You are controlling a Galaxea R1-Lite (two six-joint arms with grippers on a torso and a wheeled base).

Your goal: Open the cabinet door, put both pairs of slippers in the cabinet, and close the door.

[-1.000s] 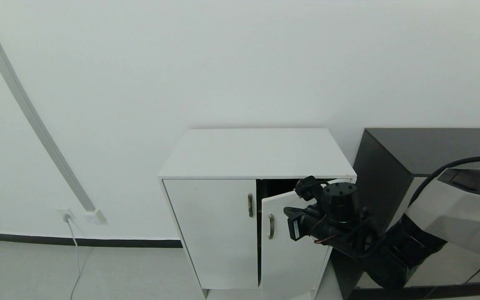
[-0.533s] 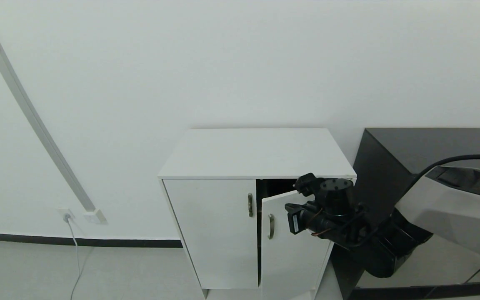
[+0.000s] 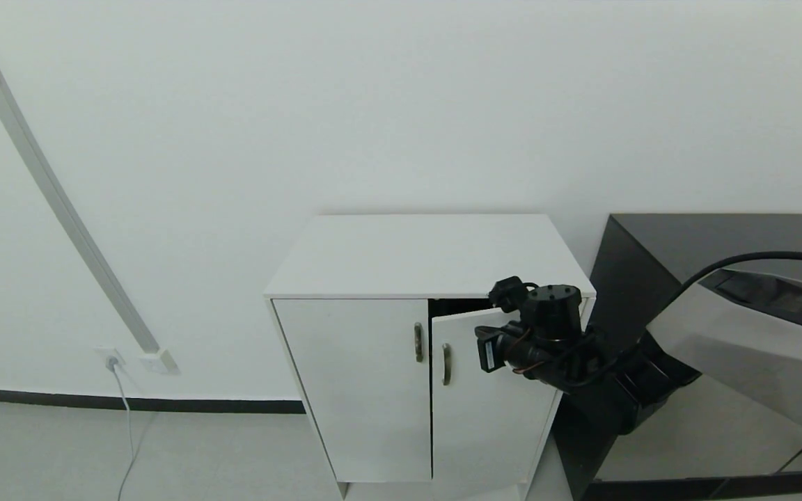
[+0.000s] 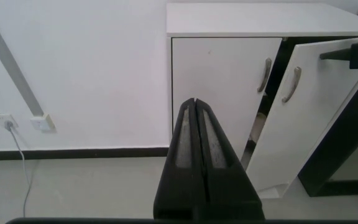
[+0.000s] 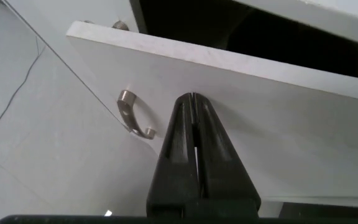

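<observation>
Door point(image 3: 491, 417) ajar, touching right claw point(image 5: 193, 96) tips.

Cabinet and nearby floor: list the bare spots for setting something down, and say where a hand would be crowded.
The cabinet top is bare, from the wall behind to the black unit on its right. The floor is free between cabinet and cable. Crowded: the right door, ajar by a narrow gap, with the right gripper at its face.

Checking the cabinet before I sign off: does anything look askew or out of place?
The right door stands ajar, angled out from the cabinet with a dark gap behind its top edge; the left door sits flush. The right gripper, jaws shut, is at that door's face.
</observation>
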